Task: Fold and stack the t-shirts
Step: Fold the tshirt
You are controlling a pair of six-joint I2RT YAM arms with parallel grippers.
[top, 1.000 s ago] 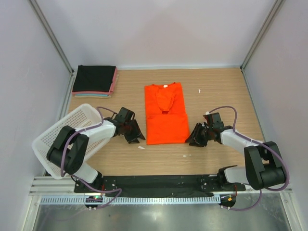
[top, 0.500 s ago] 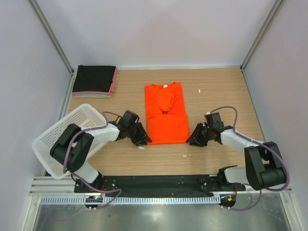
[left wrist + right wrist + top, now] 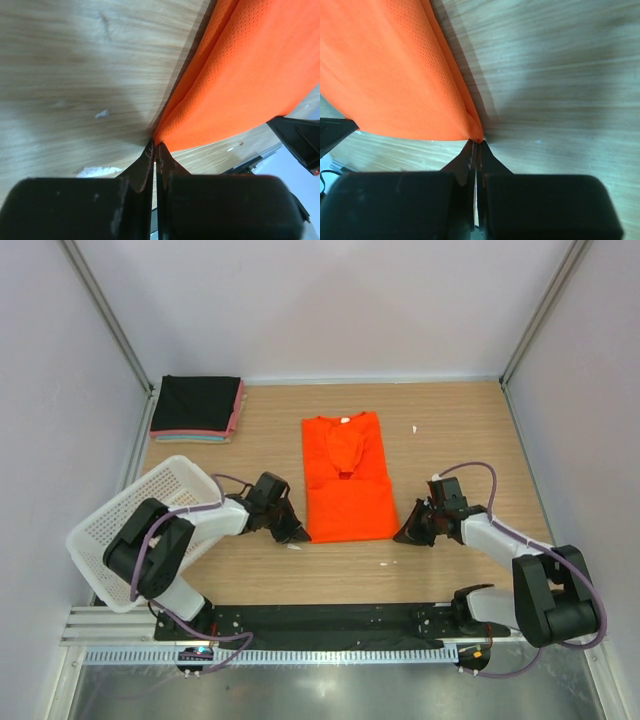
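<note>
Closure is new: our left claw (image 3: 155,145) and right claw (image 3: 476,142) clamp the orange t-shirt (image 3: 345,480) at 7 and 5 o'clock, fold-ready.

No readable text, labels, numbers or signs — none on any surface.

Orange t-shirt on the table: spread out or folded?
Partly folded: the orange t-shirt lies as a narrow rectangle, sleeves tucked in; wrist views show stacked layers at its edges.
</note>
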